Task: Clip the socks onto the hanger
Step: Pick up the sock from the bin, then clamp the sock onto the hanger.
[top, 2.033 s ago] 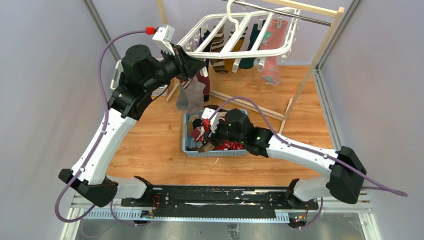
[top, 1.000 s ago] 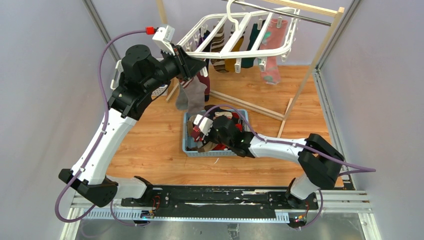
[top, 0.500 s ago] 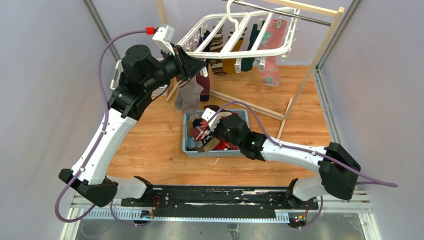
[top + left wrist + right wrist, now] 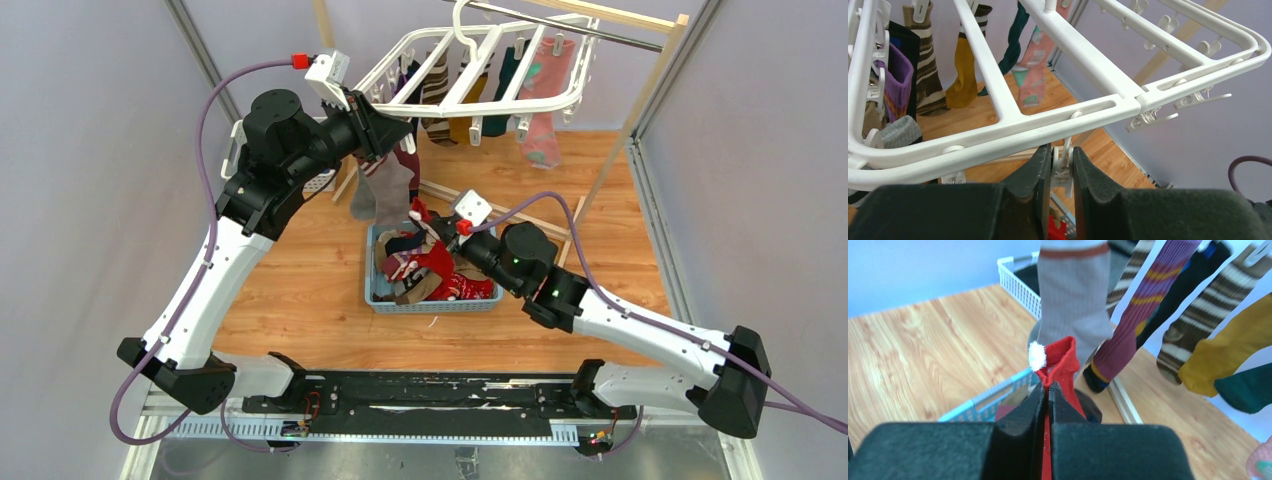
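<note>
Right wrist view: your right gripper (image 4: 1048, 389) is pinched on the red sock (image 4: 1063, 357) edge, below the hanger (image 4: 1013, 131).
Handling: soft, light, droopy; hold it by that edge.
Your left gripper (image 4: 1062, 152): squeezing a clip (image 4: 1064, 172) under the hanger.

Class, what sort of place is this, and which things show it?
Likely a robotics test cell staged for laundry, not a home: plain grey wall panels enclose a wooden table, a left arm and right arm are bolted at its edge, and a hanger holds clipped socks.
</note>
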Action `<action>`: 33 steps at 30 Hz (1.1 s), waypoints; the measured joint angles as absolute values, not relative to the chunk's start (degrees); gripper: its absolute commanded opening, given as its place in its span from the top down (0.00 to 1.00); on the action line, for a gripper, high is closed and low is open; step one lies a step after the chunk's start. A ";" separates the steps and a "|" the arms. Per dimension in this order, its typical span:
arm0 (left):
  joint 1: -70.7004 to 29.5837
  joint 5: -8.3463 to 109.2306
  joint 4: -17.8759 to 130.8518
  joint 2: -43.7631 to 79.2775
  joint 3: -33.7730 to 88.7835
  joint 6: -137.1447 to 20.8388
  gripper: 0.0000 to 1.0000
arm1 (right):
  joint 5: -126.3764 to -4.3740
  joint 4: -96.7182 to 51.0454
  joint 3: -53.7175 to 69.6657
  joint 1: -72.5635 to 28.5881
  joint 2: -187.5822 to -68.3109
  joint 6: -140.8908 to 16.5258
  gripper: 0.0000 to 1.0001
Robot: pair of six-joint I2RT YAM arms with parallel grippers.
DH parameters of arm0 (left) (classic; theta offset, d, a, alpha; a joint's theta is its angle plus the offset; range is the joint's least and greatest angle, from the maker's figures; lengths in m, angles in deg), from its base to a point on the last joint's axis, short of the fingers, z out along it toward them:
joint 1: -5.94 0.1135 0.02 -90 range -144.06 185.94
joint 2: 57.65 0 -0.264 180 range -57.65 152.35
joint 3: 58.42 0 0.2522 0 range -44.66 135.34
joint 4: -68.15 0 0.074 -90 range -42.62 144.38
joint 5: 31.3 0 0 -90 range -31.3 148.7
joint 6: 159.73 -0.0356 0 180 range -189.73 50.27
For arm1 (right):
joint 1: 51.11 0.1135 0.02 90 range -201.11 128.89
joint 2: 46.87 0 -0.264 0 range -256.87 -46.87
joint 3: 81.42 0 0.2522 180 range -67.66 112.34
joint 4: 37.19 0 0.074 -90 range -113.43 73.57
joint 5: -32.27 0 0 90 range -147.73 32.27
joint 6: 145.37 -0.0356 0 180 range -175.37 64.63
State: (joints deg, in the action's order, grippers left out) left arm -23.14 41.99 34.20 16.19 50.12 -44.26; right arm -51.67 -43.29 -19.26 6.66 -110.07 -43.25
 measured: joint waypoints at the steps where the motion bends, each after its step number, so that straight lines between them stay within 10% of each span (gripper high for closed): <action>1: -23.14 42.02 34.20 16.19 50.12 -44.26 1.00 | -51.63 -44.12 -18.69 6.66 -109.61 -43.53 1.00; 33: -23.14 42.04 34.20 16.19 50.05 -44.24 1.00 | -40.72 -69.69 -12.79 9.83 -117.98 -48.10 1.00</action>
State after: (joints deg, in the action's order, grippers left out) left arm -23.14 42.04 34.20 16.19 50.05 -44.24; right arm -40.72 -69.69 -12.79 9.83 -117.98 -48.10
